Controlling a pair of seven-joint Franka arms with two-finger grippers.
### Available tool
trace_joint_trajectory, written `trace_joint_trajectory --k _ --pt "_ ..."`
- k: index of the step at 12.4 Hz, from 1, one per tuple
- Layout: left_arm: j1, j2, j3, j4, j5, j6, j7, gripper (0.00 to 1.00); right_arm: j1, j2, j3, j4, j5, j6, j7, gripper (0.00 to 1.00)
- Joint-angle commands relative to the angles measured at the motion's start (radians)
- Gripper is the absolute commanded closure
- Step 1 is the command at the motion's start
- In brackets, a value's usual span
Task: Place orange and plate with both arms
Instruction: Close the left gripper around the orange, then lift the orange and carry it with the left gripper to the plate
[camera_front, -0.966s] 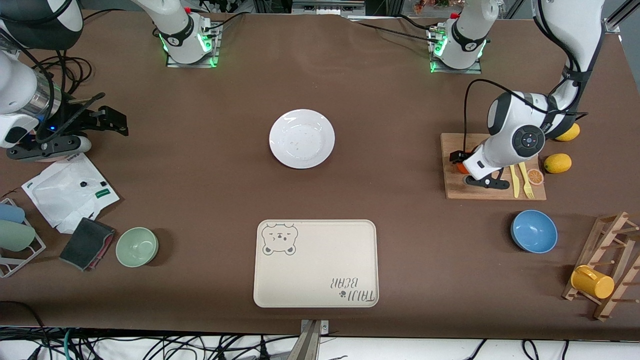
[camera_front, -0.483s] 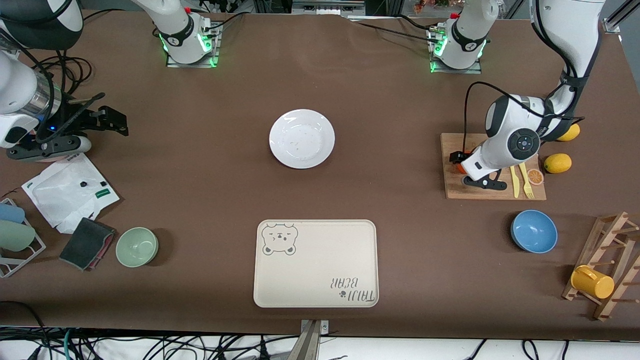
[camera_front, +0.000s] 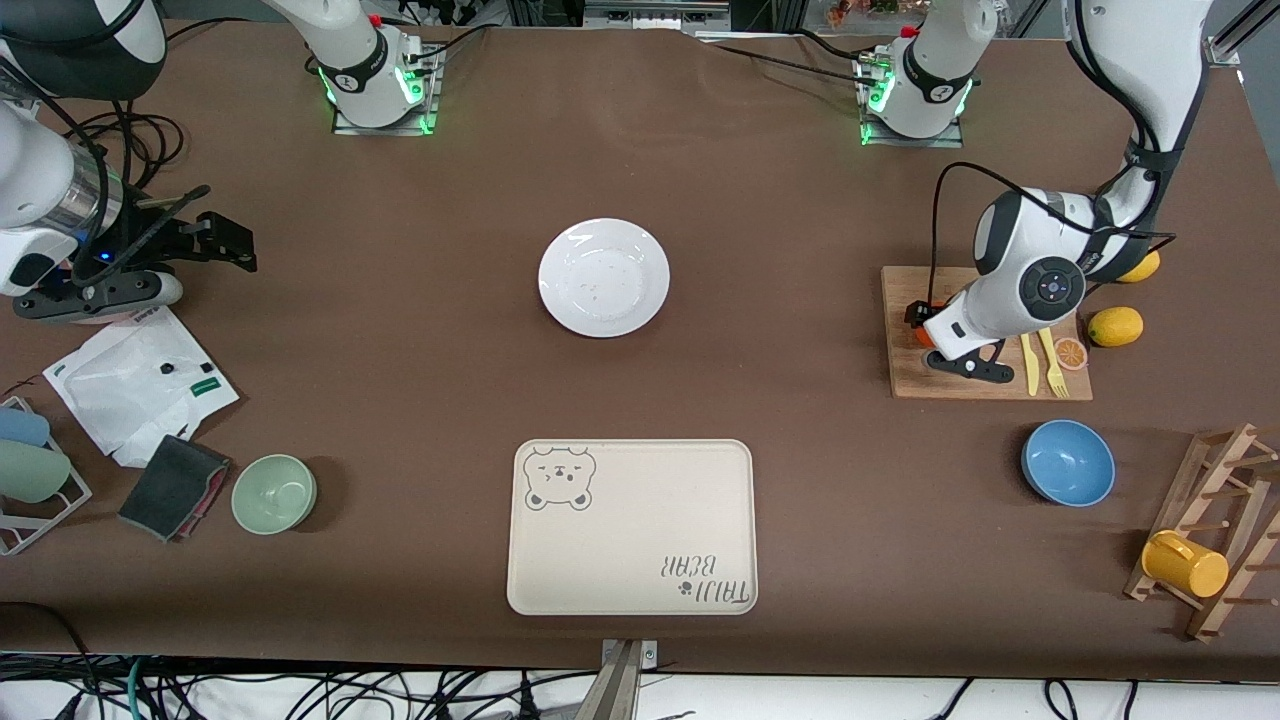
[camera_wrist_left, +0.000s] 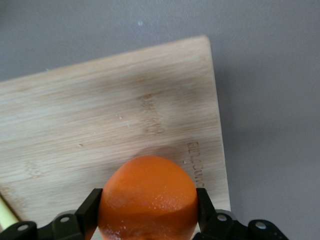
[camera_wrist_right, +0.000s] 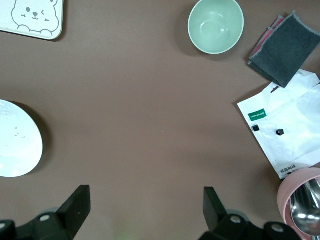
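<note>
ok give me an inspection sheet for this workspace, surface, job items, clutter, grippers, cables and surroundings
Surface: brown cloth-covered table, flat.
Job's things: small round orange fruit on the wooden cutting board; round glossy white plate mid-table, bare.
Clutter: cream bear tray, green bowl, blue bowl, two yellow lemons, yellow fork and knife, orange slice, wooden rack with yellow mug, white paper bag, dark cloth.
Grippers: left gripper shut on the orange; right gripper open, waiting at the right arm's end of the table.
Cables: black cable looped above the board; more along the table edges.
Surroundings: metal framing and equipment past the far edge, white floor with tangled cables past the near edge.
</note>
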Motion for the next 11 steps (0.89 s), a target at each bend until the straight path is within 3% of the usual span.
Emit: trace_joint_trajectory --k 1,4,8,11 --pt "-0.014 -0.019 -0.011 0.116 0.010 -0.164 0.017 0.83 -0.006 0.004 0.004 0.015 0.005 -0.011 0.004 0.00" --pt "-0.095 -0.004 -0.091 0.318 -0.059 -0.368 -0.129 0.82 -0.006 0.004 0.004 0.015 0.005 -0.011 0.004 0.00" --pt "-0.308 0.027 -0.096 0.411 -0.111 -0.405 -0.534 0.82 -0.007 0.004 0.004 0.012 0.005 -0.013 0.004 0.00" --pt "-0.422 0.149 -0.096 0.570 -0.119 -0.405 -0.789 0.82 -0.010 0.004 0.003 0.008 0.005 -0.008 0.005 0.00"
